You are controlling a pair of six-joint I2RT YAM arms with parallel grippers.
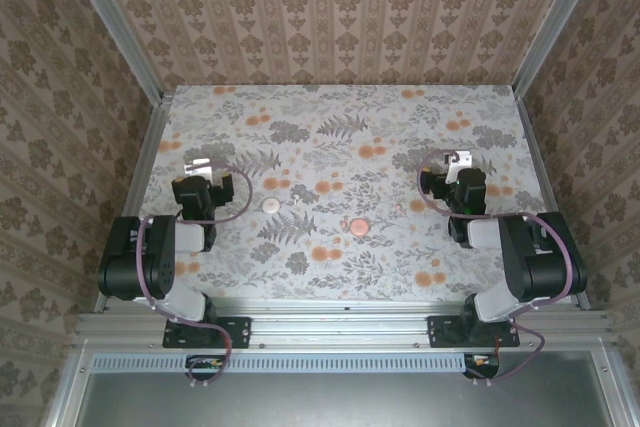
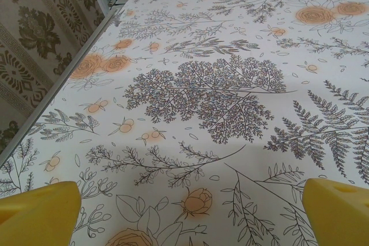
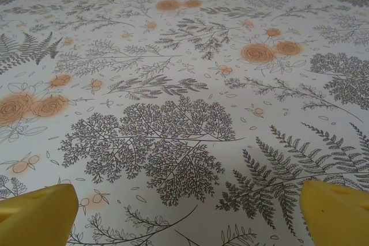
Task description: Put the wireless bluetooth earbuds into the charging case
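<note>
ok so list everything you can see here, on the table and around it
pale pink round object: 1, pale pink, mid-table nearer the left arm
salmon round object: 1, darker salmon, mid-table, apart from the pale one; both too small to tell earbud from case
tablecloth: 1, white with grey ferns and orange flowers, covering the table
wallpapered panels: 3, beige-brown, left, back, right
metal rail: 1, silver, near edge
left arm: 1, black and grey
right arm: 1, black and grey
left pincer: 1, yellow fingers, open
right pincer: 1, yellow fingers, open
</note>
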